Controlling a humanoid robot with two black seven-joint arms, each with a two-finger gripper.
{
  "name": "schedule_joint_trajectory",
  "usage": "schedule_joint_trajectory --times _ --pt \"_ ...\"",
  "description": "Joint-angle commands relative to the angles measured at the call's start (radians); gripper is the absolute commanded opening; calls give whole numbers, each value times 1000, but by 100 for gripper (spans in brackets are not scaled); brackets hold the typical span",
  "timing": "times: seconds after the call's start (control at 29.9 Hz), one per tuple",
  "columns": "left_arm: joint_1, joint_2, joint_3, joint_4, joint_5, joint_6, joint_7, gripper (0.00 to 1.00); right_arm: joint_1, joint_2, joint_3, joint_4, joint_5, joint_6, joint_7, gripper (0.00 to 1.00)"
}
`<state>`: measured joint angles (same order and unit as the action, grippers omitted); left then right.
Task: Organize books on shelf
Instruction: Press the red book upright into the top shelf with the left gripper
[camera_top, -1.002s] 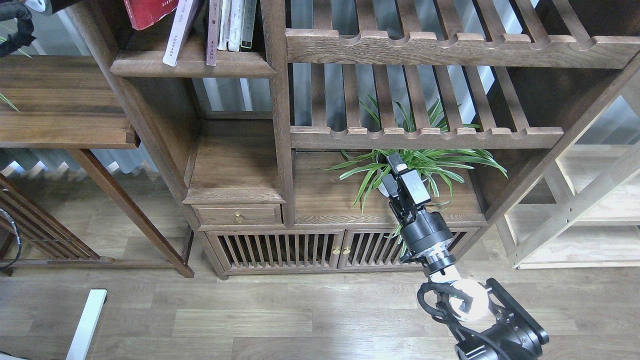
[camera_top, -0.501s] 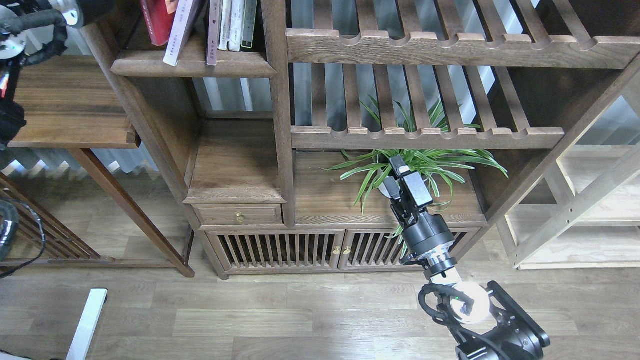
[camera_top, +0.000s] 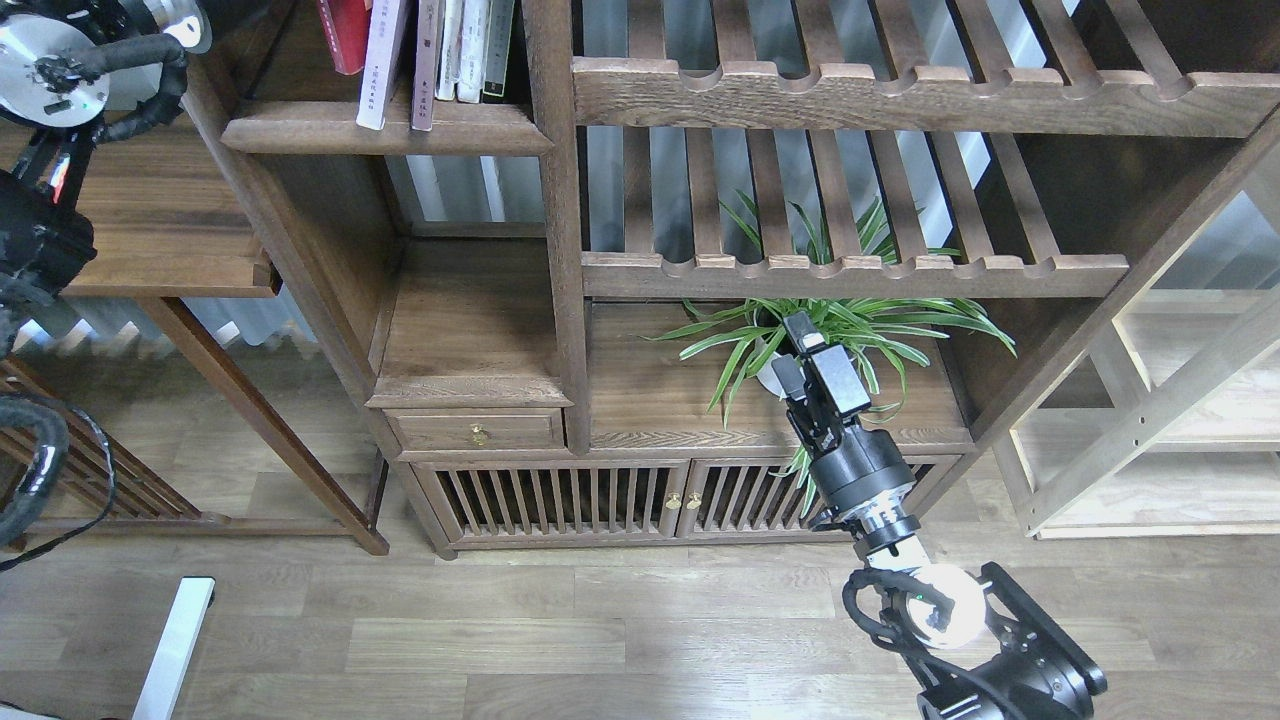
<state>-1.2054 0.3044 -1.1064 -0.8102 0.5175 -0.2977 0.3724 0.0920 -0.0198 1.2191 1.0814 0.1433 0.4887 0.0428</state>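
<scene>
Up on the shelf (camera_top: 385, 128), the books (camera_top: 385, 50) stand nearly upright, packed rightward for support; the right gripper (camera_top: 800, 345) idles empty and slightly parted by the plant (camera_top: 850, 325); left gripper unseen.

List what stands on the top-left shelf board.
On the shelf: a red book, a white book, a maroon book, then thin pale and dark-spined books. Their tops are cut off by the picture's edge.

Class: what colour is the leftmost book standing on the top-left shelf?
Bright red, beside a white book; seen in the head view.
</scene>
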Motion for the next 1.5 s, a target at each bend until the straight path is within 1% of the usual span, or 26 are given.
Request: schedule_joint_trajectory --times 0.0,0.07,0.1,0.13,0.17,0.3,0.57,0.77,0.97,1.07,1.14,1.24,1.47 --pt "4 -10 -1 -4 -1 3 -3 40 0 -3 10 2 1 0 0 99" --pt "6 -13 -1 -6 -1 3 -3 47 0 -5 11 2 2 0 0 99" --pt "10 -13 -1 -6 -1 5 -3 54 0 -6 17 2 5 0 0 99" --pt "18 -11 0 -7 -1 5 -1 57 0 -8 22 2 7 0 0 99" --pt "32 -10 0 -12 -1 3 -1 60 0 -8 23 2 7 0 -1 99" --pt "61 -4 -6 -49 -4 2 -1 64 0 -8 23 2 9 0 -1 99" --pt "79 1 -21 -119 -7 3 -1 66 0 -9 23 2 7 0 -3 99" --pt "86 22 -24 -158 -7 2 -1 66 -2 -9 22 2 7 0 -4 99" --pt "104 56 -38 -227 -7 2 -1 67 0 -11 20 2 7 0 -4 99" --pt "125 62 -56 -237 -7 2 -1 70 -12 -18 11 5 7 0 -4 99" --pt "144 74 -70 -265 -7 2 0 70 -17 -20 8 6 7 0 -4 99" --pt "191 90 -99 -323 -8 0 2 72 -15 -22 8 12 7 0 -4 99" --pt "283 90 -199 -446 -8 -1 8 72 -17 -37 7 54 6 0 -6 99"
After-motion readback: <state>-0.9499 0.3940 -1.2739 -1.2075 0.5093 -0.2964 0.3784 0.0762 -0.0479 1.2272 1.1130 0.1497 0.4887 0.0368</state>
